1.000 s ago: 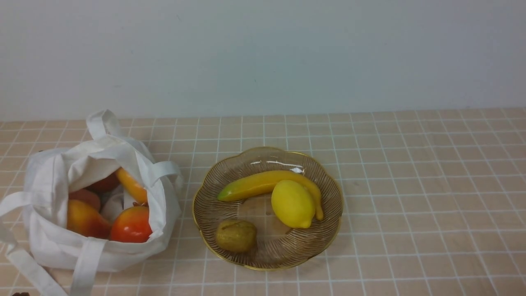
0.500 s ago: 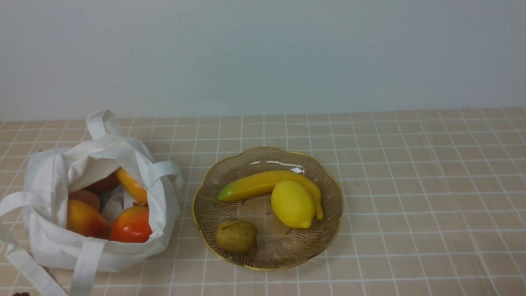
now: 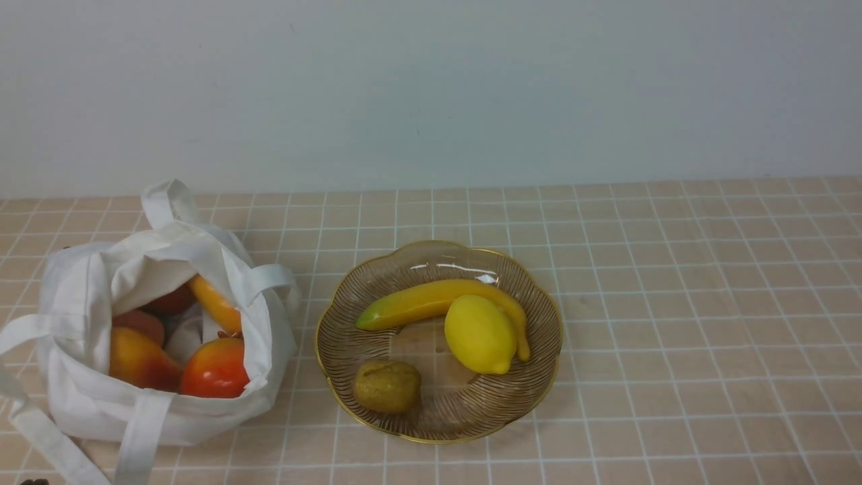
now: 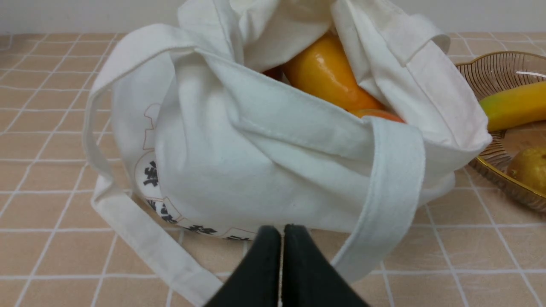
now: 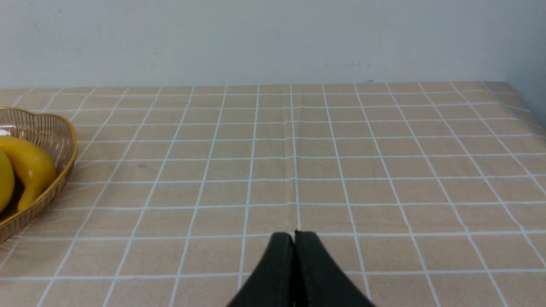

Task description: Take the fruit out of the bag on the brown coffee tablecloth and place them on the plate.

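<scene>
Front camera overlooks everything; left wrist nears bag (image 4: 256,140); both wrists glimpse plate (image 5: 64,140).

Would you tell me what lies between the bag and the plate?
Only bare tablecloth separates the bag and plate, seen in the front view.

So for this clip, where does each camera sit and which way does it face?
Front: between the arms, facing the wall over bag and plate; no arm shows.
Left wrist: low behind the shut left gripper, facing the bag.
Right wrist: behind the shut right gripper, facing bare tablecloth.
All three share the banana.
</scene>
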{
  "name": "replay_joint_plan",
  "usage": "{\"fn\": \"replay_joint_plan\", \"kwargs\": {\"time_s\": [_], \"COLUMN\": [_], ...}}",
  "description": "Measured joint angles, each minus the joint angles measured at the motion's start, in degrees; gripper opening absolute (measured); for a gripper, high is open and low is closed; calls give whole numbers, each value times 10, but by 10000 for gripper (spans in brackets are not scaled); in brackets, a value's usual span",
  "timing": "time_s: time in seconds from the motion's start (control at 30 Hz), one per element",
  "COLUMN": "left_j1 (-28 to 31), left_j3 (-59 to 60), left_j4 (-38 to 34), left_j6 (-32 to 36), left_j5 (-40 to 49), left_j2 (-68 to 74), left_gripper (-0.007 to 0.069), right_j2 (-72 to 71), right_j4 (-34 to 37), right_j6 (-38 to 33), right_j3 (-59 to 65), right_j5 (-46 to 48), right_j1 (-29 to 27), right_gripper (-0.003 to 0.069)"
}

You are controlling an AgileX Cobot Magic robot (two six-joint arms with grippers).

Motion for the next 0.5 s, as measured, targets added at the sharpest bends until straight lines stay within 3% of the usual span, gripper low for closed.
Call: {"fn": "replay_joint_plan", "kwargs": {"time_s": [0.5], "left_j1": [0], "left_j3": [0], "left_j4": [0], "left_j6": [0], "left_j5": [0], "left_j2": [0], "left_gripper": [-8], "right_j2": [0], "right_j4": [0], "right_j6": [0], "right_j3": [0], "right_j5": [0], "right_j1": [0], "right_gripper": [-17]}}
